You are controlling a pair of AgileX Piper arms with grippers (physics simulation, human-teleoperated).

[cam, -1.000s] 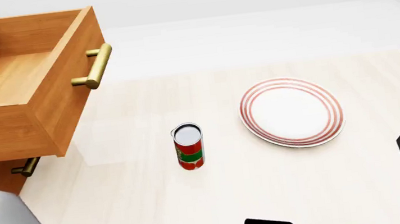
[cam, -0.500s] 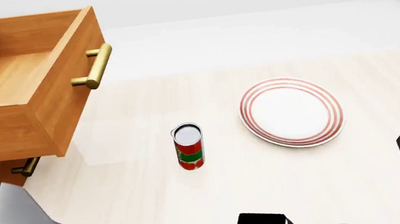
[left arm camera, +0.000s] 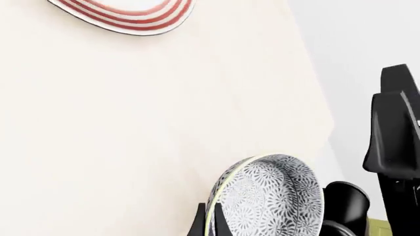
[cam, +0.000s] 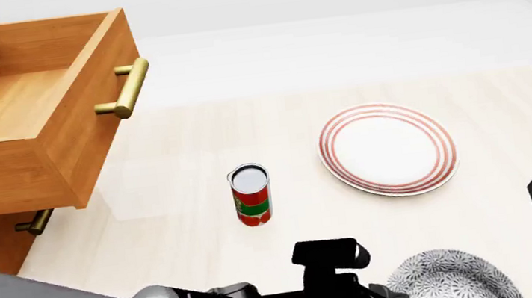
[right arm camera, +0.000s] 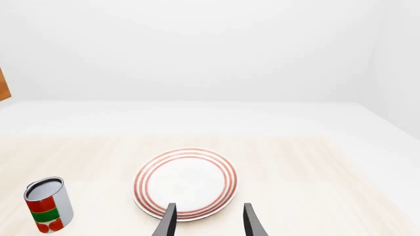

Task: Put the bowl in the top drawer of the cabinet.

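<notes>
Near table's front edge, left fingers (left arm camera: pixel 211 223) gripping bowl (cam: pixel 454 278) rim, right fingers (right arm camera: pixel 206 220) apart.

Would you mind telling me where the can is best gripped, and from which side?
Grip the can across its round side wall, mid-height, coming level from the near side. It stands upright and apart from the plate, with an open top whose thin rim offers little hold from above.
</notes>
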